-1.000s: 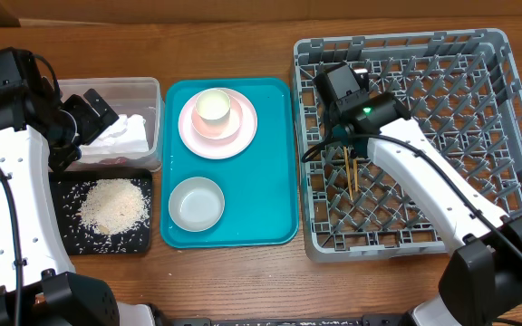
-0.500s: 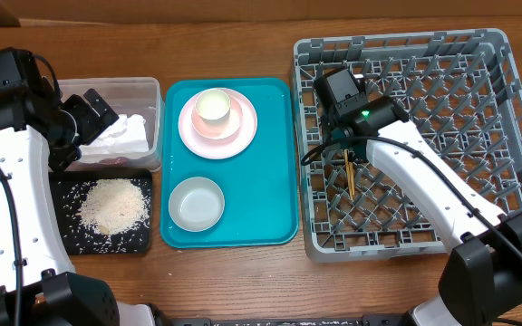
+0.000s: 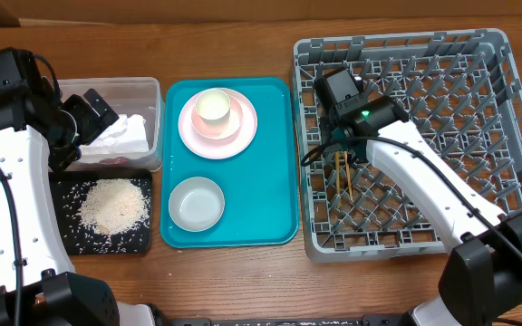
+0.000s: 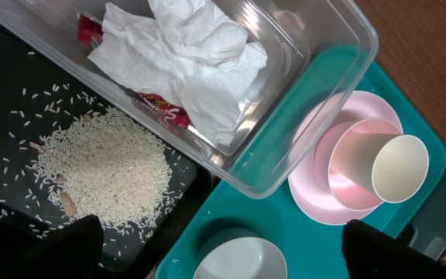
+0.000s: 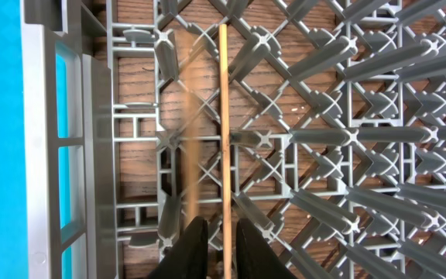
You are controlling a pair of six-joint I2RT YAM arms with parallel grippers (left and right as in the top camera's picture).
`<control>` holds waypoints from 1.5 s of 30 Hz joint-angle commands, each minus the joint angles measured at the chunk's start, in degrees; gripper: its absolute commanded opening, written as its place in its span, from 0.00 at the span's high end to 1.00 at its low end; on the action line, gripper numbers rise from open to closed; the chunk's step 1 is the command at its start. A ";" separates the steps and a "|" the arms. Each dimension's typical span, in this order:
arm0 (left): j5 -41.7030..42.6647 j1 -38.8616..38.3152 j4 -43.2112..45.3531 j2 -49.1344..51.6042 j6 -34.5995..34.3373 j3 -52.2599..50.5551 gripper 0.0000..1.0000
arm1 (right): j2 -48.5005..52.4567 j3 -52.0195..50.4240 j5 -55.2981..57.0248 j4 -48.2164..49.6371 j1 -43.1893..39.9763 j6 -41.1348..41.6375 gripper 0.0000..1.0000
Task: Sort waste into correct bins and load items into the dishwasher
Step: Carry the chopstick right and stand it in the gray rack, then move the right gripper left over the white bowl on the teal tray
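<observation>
Grey dish rack [image 3: 397, 43] at right; clear tub [image 4: 316, 39] at left, holding white tissue [image 4: 184, 62]. My left gripper [image 4: 223, 246] hangs wide open and empty over the tub's edge. My right gripper [image 5: 221, 249] has its fingers barely apart around one chopstick [image 5: 224, 116] over the rack floor; I cannot tell if they grip

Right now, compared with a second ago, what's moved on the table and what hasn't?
The chopsticks under the right tool have shifted slightly toward the wall of the dish rack nearest the teal tray; one is blurred in the right wrist view, perhaps dropping. I cannot tell whether they are let go. The left tool and everything else stayed put.
</observation>
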 commanded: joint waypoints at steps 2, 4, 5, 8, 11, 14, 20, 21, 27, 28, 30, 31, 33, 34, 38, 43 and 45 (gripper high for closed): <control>0.59 0.20 0.07 -0.46 0.04 1.27 0.00 | -1.18 -0.15 0.07 0.00 -0.13 -0.15 0.85; 0.59 0.20 0.07 -0.46 0.04 1.27 0.00 | -1.18 -0.15 -0.26 0.04 -0.13 0.13 0.84; 0.59 0.20 0.07 -0.46 0.02 1.27 0.00 | -1.18 -0.15 -0.83 0.20 -0.13 0.44 0.84; 0.61 0.20 0.07 -0.46 0.04 1.27 0.00 | -1.18 -0.15 -7.43 1.60 -0.11 3.56 0.81; 0.59 0.20 0.07 -0.46 0.04 1.27 0.00 | -1.18 -0.15 -16.74 3.37 0.00 6.38 0.80; 0.59 0.20 0.07 -0.46 0.04 1.27 0.00 | -1.18 -0.15 -28.17 7.23 0.11 9.57 0.72; 0.59 0.20 0.07 -0.46 0.04 1.27 0.00 | -1.18 -0.15 -32.41 9.05 0.11 9.55 0.69; 0.59 0.20 0.07 -0.46 0.04 1.27 0.00 | -1.18 -0.15 -32.44 9.03 0.11 9.55 0.69; 0.59 0.20 0.07 -0.46 0.04 1.27 0.00 | -1.18 -0.15 -32.41 8.20 0.11 9.11 0.62; 0.59 0.20 0.07 -0.46 0.04 1.27 0.00 | -1.18 -0.13 -32.46 8.24 0.11 9.11 0.59; 0.59 0.20 0.07 -0.46 0.04 1.27 0.00 | -1.18 0.42 -32.87 8.39 0.09 8.83 0.59; 0.59 0.20 0.07 -0.46 0.04 1.27 0.00 | -1.18 1.01 -33.14 8.02 0.09 8.39 0.60; 0.59 0.20 0.07 -0.46 0.04 1.27 0.00 | -1.18 3.26 -33.55 6.38 -0.02 7.56 0.61; 0.61 0.20 0.07 -0.46 0.04 1.27 0.00 | -1.18 4.72 -33.55 5.55 -0.02 7.52 0.61; 0.61 0.20 0.07 -0.46 0.04 1.27 0.00 | -1.18 14.34 -33.55 0.96 -0.28 3.54 0.57; 0.59 0.20 0.07 -0.46 0.02 1.27 0.00 | -1.18 29.81 -33.53 -4.76 -1.07 -0.17 0.54; 0.59 0.20 0.07 -0.46 0.02 1.27 0.00 | -1.18 37.13 -33.64 -5.90 -1.09 -1.42 0.53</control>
